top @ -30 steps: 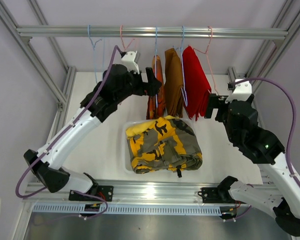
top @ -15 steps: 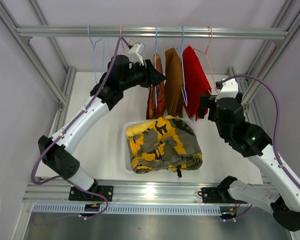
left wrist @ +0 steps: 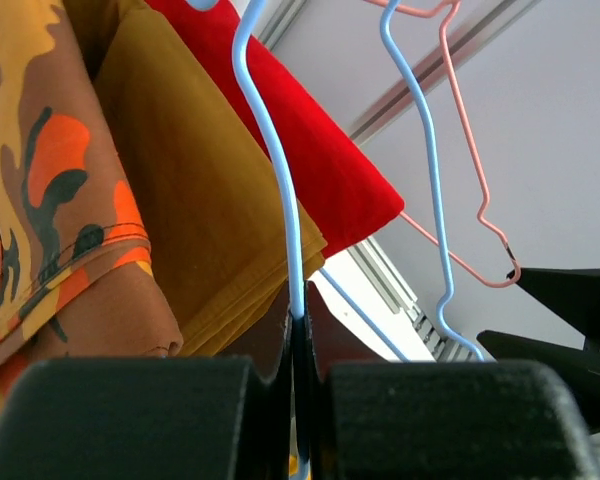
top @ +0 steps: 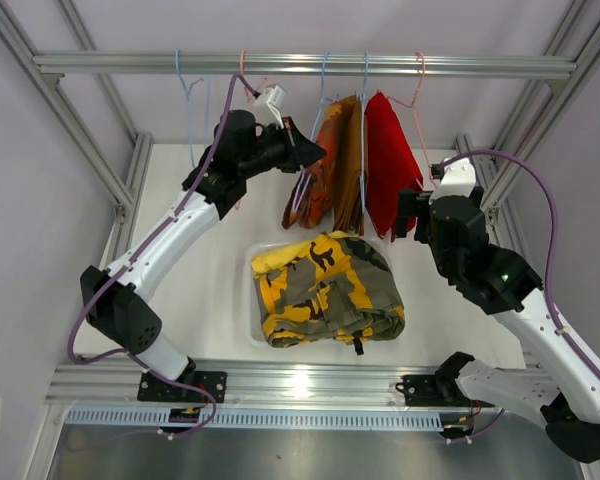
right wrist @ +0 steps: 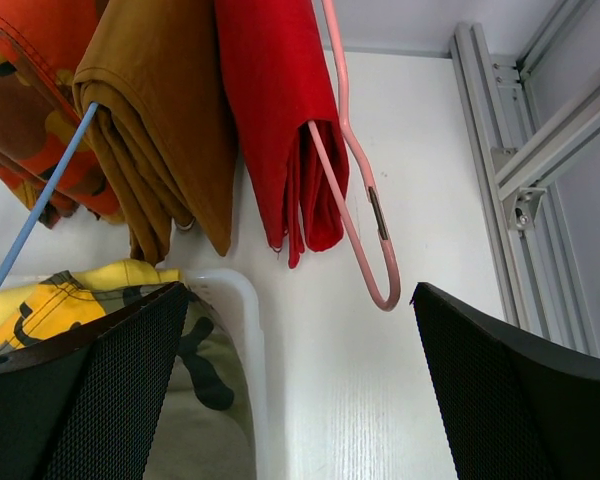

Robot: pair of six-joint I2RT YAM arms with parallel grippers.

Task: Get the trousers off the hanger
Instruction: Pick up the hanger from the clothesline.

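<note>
**Left gripper pinches a hanger wire below the rail; three pairs of trousers hang, two lie in a basket**

The left gripper [left wrist: 298,335] has its jaws pressed together on the thin wire of a pale blue hanger [left wrist: 270,150], which rises straight up from between them. This hanger carries the orange-red patterned trousers [top: 310,182], folded over its bar. Seen from above, they hang at a slant, with the lower end swung toward the left. Touching them on the right are the plain brown trousers [top: 347,165], on a second blue hanger [left wrist: 432,170]. Next come the plain red trousers [top: 390,165], folded over a pink hanger [right wrist: 352,190] whose lower loop sticks out past the cloth. All three hangers hook over a metal rail [top: 310,65] that crosses the top of the frame.

The right gripper [top: 410,215] sits just to the right of the red trousers. Its jaws are spread wide and hold nothing. In its wrist view, two black textured fingers [right wrist: 90,400] frame the picture, with the pink loop ahead of them over the white bench [right wrist: 380,380].

Below the hanging cloth, a white basket [top: 250,310] stands on the bench between the two arms. The camouflage trousers [top: 330,290] lie folded on top and fill it. The plain yellow trousers [top: 270,258] show at its far left corner.

Two empty hangers, one blue [top: 190,110] and one pink [top: 243,70], hang on the left part of the rail, near the left arm.
</note>
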